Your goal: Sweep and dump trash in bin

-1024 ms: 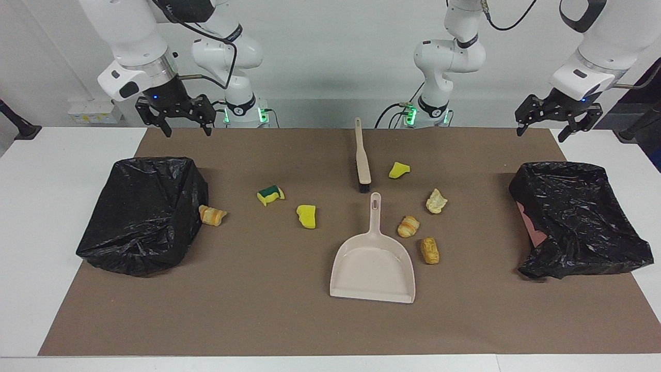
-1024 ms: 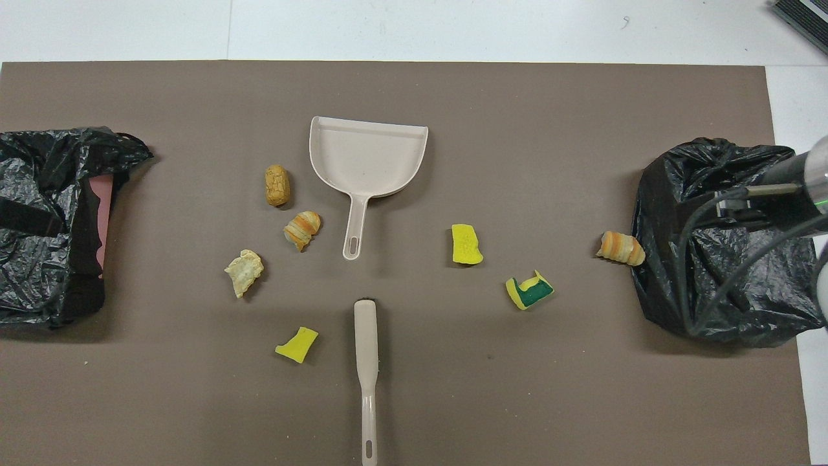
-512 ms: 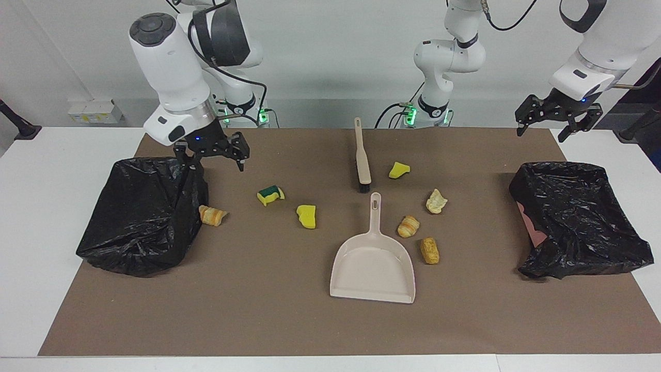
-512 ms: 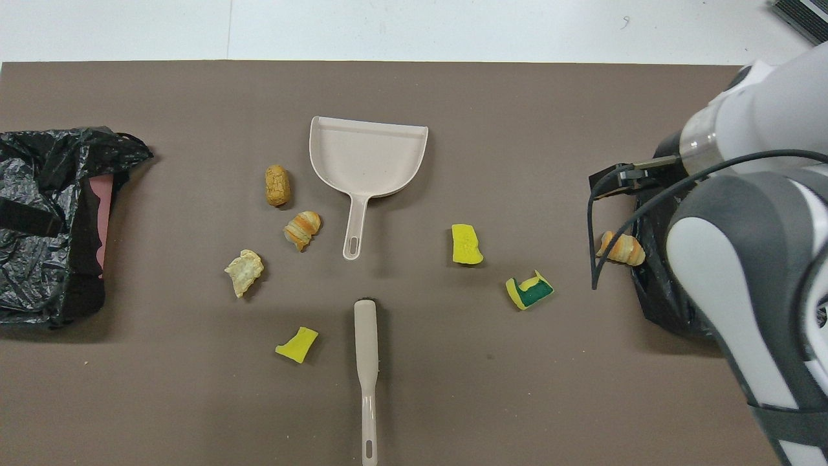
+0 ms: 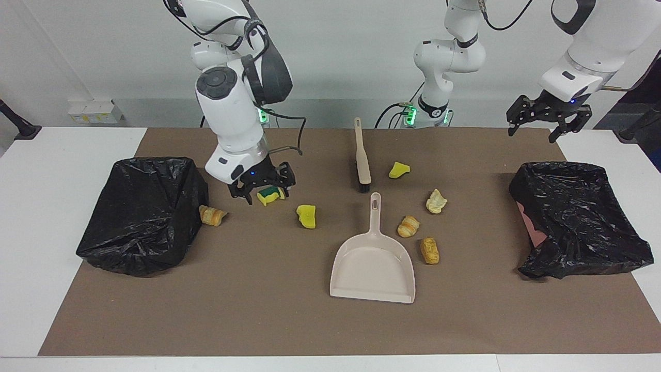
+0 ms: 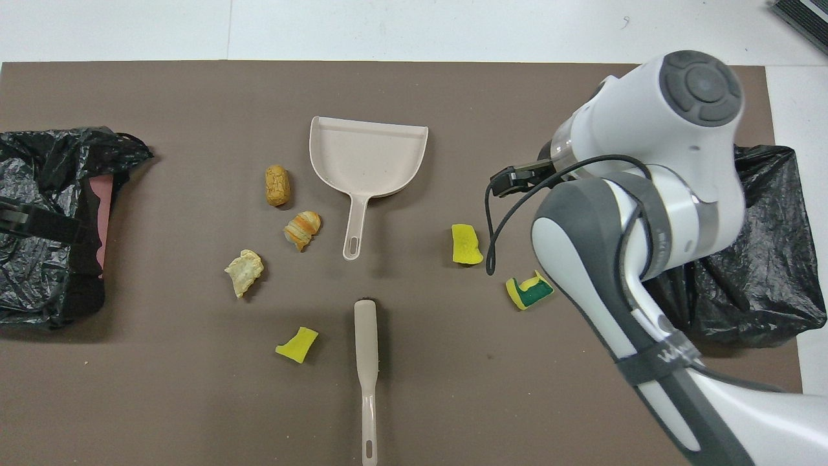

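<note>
Since a second ago the right gripper (image 5: 262, 190) has swung away from the table's robot-side edge, past the black-bagged bin (image 5: 144, 214) at its arm's end, and now hangs well above the table near the green-backed sponge (image 5: 270, 195), its fingers spread wide and holding nothing; no fingertip touches the sponge. Just past those fingers, toward the bin, a striped bread lump (image 5: 212, 215) lies against the bag's side. Toward the table's middle from the fingers sits a plain yellow sponge chunk (image 5: 307, 216). The other trash lies well apart from them, toward the left arm's end: a small yellow scrap (image 5: 398, 169) beside the brush (image 5: 362, 157), a pale lump (image 5: 436, 201), a striped lump (image 5: 408, 226) and an orange-brown lump (image 5: 429, 250) beside the dustpan (image 5: 373, 268). In the overhead view the right arm hides part of its own gripper.

Over the mat's corner, above the second black-bagged bin (image 5: 578, 217), the left gripper (image 5: 534, 128) waits, fingers spread and empty.
</note>
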Robot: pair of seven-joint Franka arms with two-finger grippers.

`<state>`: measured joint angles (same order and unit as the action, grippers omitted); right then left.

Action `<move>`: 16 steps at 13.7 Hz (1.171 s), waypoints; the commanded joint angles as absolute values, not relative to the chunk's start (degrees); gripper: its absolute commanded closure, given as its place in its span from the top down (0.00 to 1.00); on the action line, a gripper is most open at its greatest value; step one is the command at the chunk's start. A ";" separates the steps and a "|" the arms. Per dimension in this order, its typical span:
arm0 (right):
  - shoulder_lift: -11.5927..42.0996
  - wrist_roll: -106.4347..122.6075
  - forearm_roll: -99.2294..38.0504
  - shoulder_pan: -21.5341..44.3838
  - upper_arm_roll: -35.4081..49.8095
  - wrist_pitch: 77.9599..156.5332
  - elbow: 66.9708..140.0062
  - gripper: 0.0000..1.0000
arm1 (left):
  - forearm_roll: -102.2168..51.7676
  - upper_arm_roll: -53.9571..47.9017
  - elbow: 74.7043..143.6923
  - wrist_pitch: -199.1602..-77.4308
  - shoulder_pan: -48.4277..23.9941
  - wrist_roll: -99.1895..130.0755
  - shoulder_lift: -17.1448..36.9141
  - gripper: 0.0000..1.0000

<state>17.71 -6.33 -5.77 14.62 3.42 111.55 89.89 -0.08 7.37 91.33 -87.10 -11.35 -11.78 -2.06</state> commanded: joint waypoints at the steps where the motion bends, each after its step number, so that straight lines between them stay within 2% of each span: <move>1: 21.61 -11.75 -8.08 17.56 3.34 115.30 87.81 1.00 | -0.44 7.38 101.93 -92.97 -17.55 -3.11 -7.46 1.00; 6: 28.46 -22.05 -7.48 23.89 3.25 119.61 83.50 1.00 | -0.79 7.29 109.76 -97.72 -27.31 5.87 -9.93 1.00; 9: 32.94 -27.49 -6.42 26.36 3.16 119.53 78.25 1.00 | -1.49 7.29 117.92 -104.13 -33.03 11.85 -13.09 1.00; 13: 37.78 -33.04 -6.77 28.04 3.34 119.01 71.56 1.00 | -1.49 7.29 125.05 -110.19 -40.41 16.95 -13.10 1.00; 16: 39.11 -35.85 -7.99 28.04 4.65 119.79 69.87 1.00 | -1.49 7.29 130.76 -117.48 -46.65 22.92 -11.09 1.00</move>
